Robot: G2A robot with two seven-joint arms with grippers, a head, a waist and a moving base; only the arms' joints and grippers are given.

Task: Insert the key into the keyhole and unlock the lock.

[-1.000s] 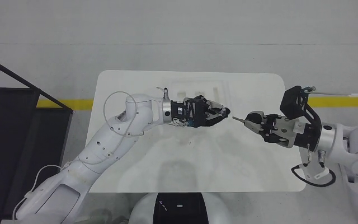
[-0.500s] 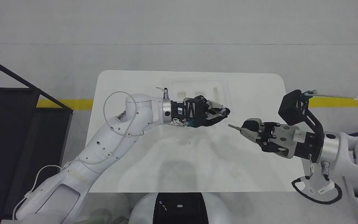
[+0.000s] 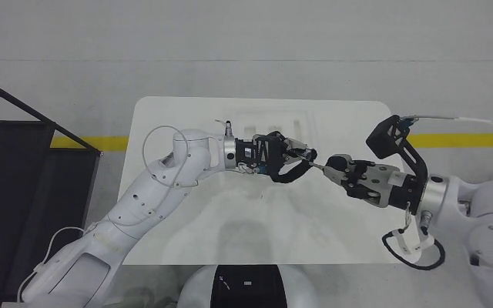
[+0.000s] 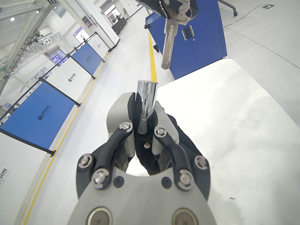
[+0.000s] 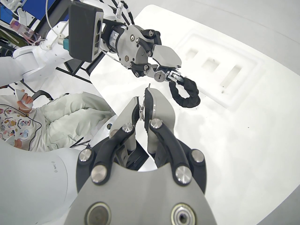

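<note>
While left gripper [image 4: 144, 103] clamps lock [image 4: 147, 93], right gripper [image 5: 141, 104] pinches key [image 4: 169, 45], gap before keyhole [image 5: 160, 76].

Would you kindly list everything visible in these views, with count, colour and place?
key: one, silver, in the right gripper, tip close to the lock, not inserted.
lock: one, chrome with black cable loop, in the left gripper.
foam tray: one, white, at the table's far edge.
table: one, white.
cabinet: one, blue, beyond the table.
left gripper: shut on the lock.
right gripper: shut on the key.
</note>
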